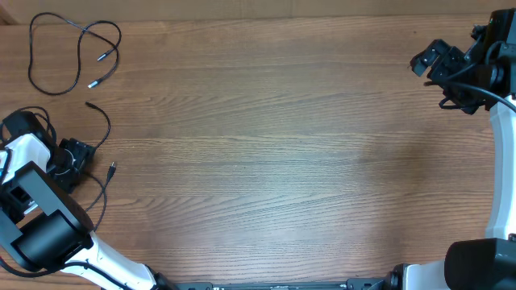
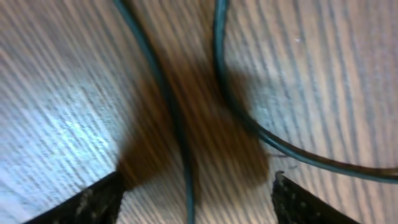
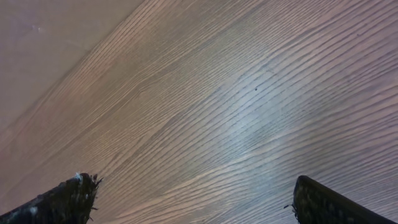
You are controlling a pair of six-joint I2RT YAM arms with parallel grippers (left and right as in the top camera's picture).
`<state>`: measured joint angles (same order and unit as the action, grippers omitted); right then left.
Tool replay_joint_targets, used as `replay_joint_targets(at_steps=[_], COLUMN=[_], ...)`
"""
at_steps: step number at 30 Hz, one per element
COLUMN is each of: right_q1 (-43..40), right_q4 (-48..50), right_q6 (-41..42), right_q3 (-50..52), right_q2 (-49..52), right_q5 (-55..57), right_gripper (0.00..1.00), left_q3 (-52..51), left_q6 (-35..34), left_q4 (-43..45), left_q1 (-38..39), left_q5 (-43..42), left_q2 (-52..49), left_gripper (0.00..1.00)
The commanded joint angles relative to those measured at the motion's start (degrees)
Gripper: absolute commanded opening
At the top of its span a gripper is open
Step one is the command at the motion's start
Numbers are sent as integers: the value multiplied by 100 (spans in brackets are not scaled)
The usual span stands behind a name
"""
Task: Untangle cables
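You've one cable point(image 1: 31, 56) free at the table's point(image 1: 282, 161) far left corner; your left gripper point(image 2: 198, 196) straddles one loose strand point(image 2: 163, 93) without gripping, jaws apart; right gripper point(image 3: 193, 199) gapes wide, empty.

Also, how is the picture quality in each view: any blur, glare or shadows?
Overhead: sharp and evenly lit, the looped cable crisp. Left wrist: soft focus, two cable strands blurred, a dark shadow on the table beneath them, bluish glare at left. Right wrist: wood grain sharp, a pale sheen across the middle.
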<state>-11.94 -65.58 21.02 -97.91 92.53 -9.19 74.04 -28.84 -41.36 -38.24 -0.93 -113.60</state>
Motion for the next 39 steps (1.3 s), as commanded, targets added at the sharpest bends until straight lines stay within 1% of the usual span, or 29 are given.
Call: replay_joint_targets(at_steps=[1,2,4,6,8,10,13,16,17,18,19,20,26,31,39], right_q1=[2,2,2,2,2,2,2,2,2,2,2,2,2,2,2], right_q4=[33,33,33,33,33,33,33,33,33,33,33,33,33,33,33], right_q6=[22,22,22,22,22,22,22,22,22,22,22,22,22,22,22], right_q3=[-79,-79,-79,-79,-79,-79,-79,-79,-79,-79,-79,-79,-79,-79,-79], right_q2=[-11,-11,-11,-11,-11,-11,-11,-11,-11,-11,-11,-11,-11,-11,-11], right_q5=[-26,-26,-26,-26,-26,-26,-26,-26,-26,-26,-26,-26,-26,-26,-26], right_gripper=[100,100,100,100,100,100,100,100,100,100,100,100,100,100,100], left_q3=[-192,-195,-195,-195,-199,-205,-245,-319,-374,-387,-387,-387,-387,-380,-378], left_q6=[-85,11,105,271,452,466,463,463,431,363,262,127,-365,-846,-730], left_q4=[-90,-114,-116,-103,-76,-87,-120,-151,-197,-243,-297,-358,-616,-887,-973], left_q1=[-37,-37,-37,-37,-35,-35,-35,-46,-46,-46,-46,-46,-153,-505,-1360], left_q5=[647,870,1060,1075,1080,1102,1102,1102,1099,1099,1102,1099,1106,1215,1139], left_q2=[-37,-37,-39,-39,-42,-42,-42,-42,-42,-42,-42,-39,-28,2,13], left_gripper=[67,66,66,64,59,56,45,38,20,11,7,5,5,5,4])
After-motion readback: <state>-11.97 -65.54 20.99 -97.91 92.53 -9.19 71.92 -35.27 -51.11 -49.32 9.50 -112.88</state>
